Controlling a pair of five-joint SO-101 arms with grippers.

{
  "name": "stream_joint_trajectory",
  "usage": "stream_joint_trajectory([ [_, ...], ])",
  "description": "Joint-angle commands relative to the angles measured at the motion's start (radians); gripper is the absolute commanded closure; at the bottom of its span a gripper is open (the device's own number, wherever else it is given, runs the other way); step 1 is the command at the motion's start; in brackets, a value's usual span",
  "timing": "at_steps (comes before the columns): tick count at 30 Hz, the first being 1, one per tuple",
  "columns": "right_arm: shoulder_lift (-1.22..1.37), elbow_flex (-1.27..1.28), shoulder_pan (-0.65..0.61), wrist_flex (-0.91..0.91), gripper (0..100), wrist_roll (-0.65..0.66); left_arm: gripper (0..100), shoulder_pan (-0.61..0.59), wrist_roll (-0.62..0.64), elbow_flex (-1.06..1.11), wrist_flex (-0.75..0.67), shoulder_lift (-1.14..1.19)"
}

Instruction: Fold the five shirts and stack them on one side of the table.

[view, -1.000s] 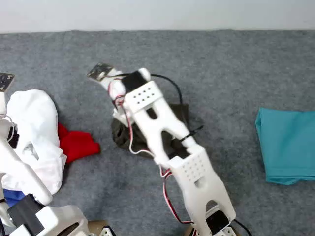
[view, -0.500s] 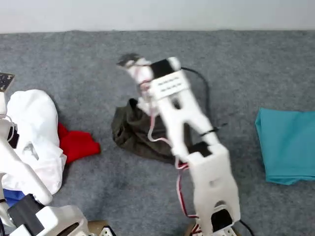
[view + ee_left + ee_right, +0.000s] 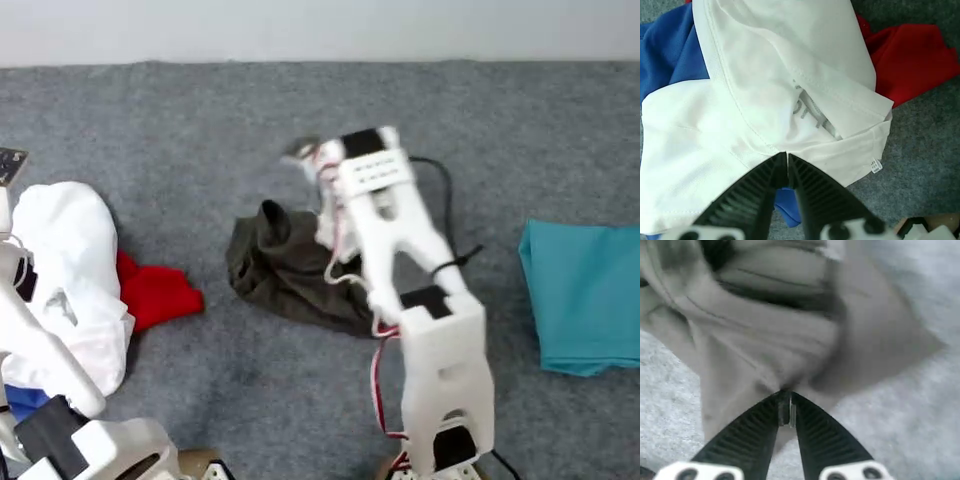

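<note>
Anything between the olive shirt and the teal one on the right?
Nothing visible. Bare table lies between the olive shirt and the folded teal shirt. The right end effector is pinching the olive shirt.

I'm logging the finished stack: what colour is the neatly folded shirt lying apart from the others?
The folded shirt is plain teal, clearest in the high view.

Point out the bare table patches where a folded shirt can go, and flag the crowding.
Free: the far strip of table behind the dark shirt; the gap between the right arm and teal shirt. Crowded: left side, white shirt piled over red shirt and blue shirt.
</note>
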Motion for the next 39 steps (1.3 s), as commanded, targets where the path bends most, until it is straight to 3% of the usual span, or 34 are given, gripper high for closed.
stream_joint_trajectory([
  [1,0.019,-0.012,-0.117,0.038,98.8,0.005,98,0.002,0.000,-0.012,0.006,-0.057],
  [7,-0.073,-0.127,-0.343,0.041,98.8,-0.034,98,-0.002,0.000,-0.012,0.006,-0.057],
  [10,-0.145,-0.140,-0.387,0.041,98.8,-0.031,98,0.000,0.002,-0.012,0.006,-0.057],
  [13,-0.199,-0.140,-0.318,0.041,98.8,-0.031,98,0.002,0.002,-0.012,0.006,-0.057],
  [20,-0.166,-0.138,-0.002,0.038,98.8,0.040,98,0.002,0.002,-0.012,0.006,-0.057],
  [26,-0.019,-0.141,0.068,0.036,98.8,0.048,98,0.002,0.002,-0.012,0.006,-0.057],
  [30,0.073,-0.141,0.004,0.007,98.8,0.043,98,0.002,0.002,-0.012,0.006,-0.057],
  [39,0.068,-0.252,-0.314,0.012,98.8,0.041,98,0.002,0.002,-0.012,-0.015,-0.057],
])
